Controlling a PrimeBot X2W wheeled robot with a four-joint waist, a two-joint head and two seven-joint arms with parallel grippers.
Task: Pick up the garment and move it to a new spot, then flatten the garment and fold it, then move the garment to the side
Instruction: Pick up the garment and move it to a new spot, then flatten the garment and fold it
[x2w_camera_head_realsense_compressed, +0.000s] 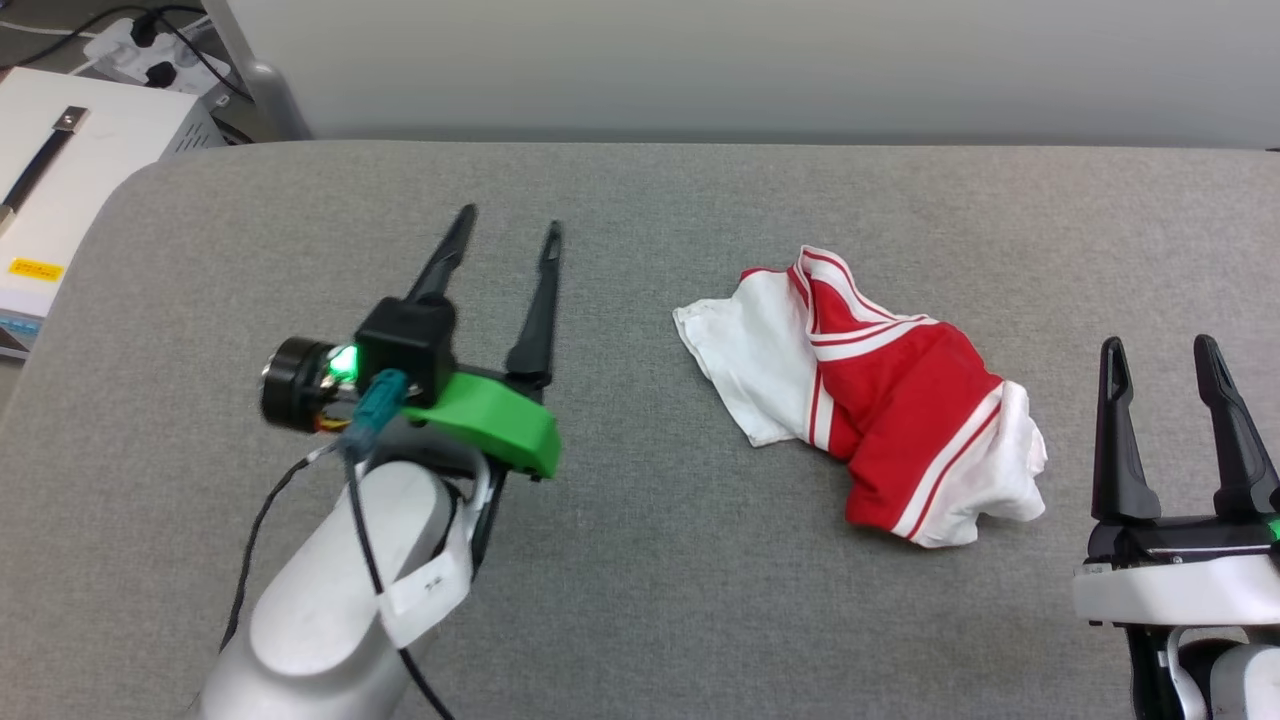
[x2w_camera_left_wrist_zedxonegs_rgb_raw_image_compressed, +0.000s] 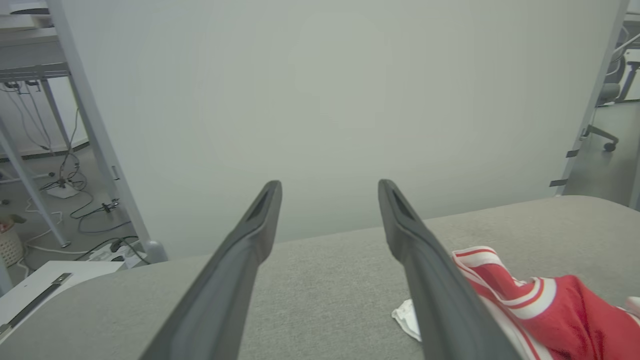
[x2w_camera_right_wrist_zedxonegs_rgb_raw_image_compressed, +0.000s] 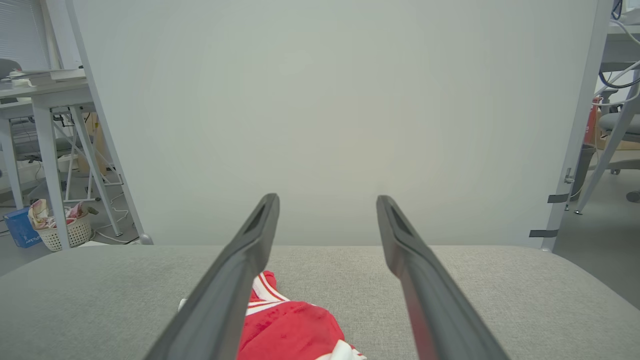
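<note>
red shirt (x2w_camera_head_realsense_compressed: 880, 400) w/ white sleeves and striped trim lies crumpled in a heap on the grey padded table (x2w_camera_head_realsense_compressed: 650, 600), right of center in head view. left gripper (x2w_camera_head_realsense_compressed: 510, 220) sits center-left of frame, fingers spread wide, nothing btwn them, well apart from the shirt. right gripper (x2w_camera_head_realsense_compressed: 1157, 343) at lower right, fingers also wide apart and empty, near the heap's right end, not touching. left wrist view: shirt at bottom right, partly behind one finger. right wrist view: shirt at bottom, left of center.
</note>
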